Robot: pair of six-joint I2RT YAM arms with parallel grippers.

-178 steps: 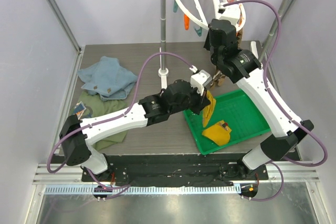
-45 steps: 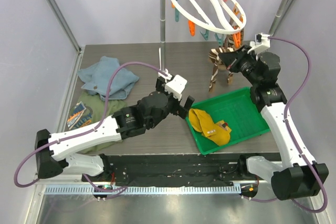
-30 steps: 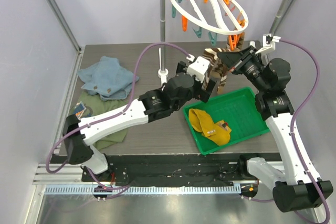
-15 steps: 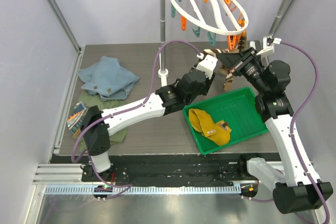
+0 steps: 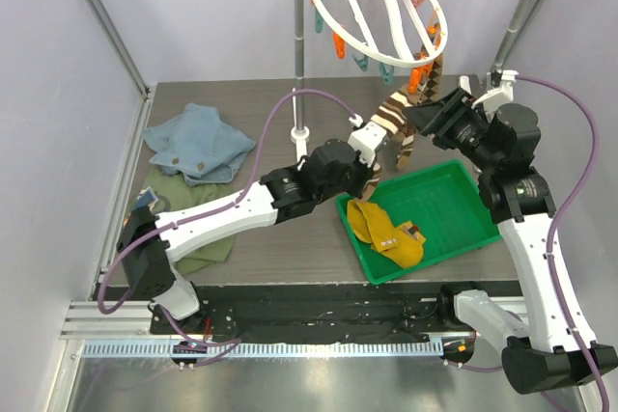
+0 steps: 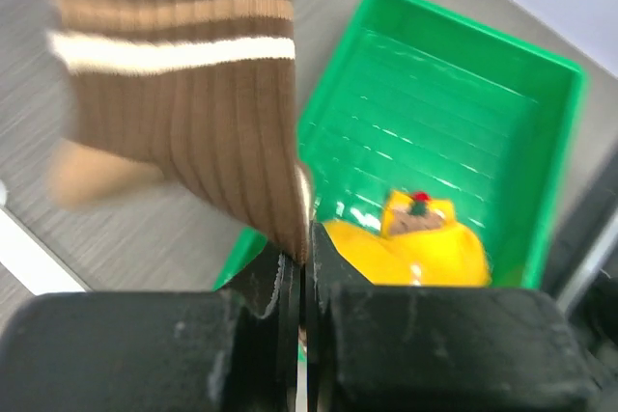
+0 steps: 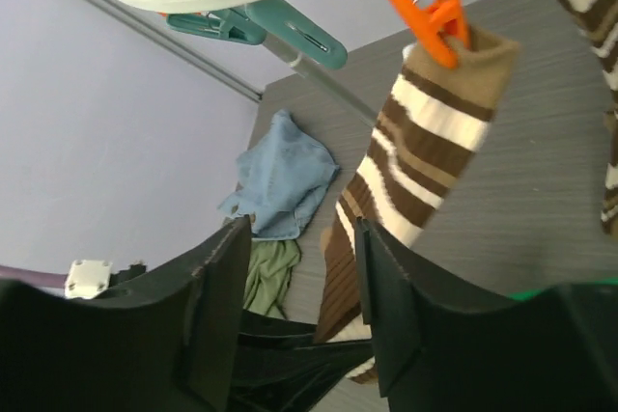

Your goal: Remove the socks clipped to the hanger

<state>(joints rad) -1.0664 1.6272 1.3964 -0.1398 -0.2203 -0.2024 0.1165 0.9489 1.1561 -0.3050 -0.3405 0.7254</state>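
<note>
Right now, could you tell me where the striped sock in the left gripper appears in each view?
Top external: centre, striped sock running up-right from the left gripper.
Left wrist: upper left, pinched at its lower edge.
Right wrist: centre right, under an orange clip.
Landmarks: tray in top and left wrist; blue cloth in top and right wrist.

Left tool (image 5: 371, 145) grips striped sock (image 5: 398, 111) stretched from hanger (image 5: 338, 31); mustard sock (image 5: 377, 227) lies in green tray (image 5: 449, 205), right edge of surface.

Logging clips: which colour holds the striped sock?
The clip is orange; right wrist view shows it best.
</note>
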